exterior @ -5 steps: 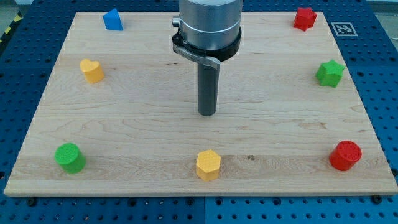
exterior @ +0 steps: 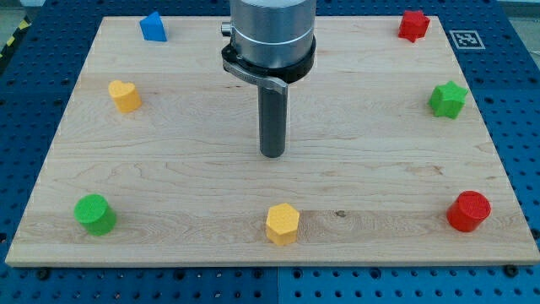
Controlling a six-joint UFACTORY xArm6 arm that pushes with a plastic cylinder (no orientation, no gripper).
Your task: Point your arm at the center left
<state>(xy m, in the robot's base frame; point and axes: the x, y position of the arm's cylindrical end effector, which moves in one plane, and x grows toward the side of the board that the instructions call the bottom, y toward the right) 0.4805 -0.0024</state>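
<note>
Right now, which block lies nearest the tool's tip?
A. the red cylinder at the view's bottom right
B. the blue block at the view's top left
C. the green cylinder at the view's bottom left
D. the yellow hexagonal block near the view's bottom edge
D. My tip stands on bare wood near the board's middle, touching no block, and the yellow hexagonal block sits just below it in the view; every other block lies out near an edge.

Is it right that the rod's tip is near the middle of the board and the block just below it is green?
Not quite. My tip is near the middle of the board, but the camera view shows the block below it is the yellow hexagon, not green.
</note>
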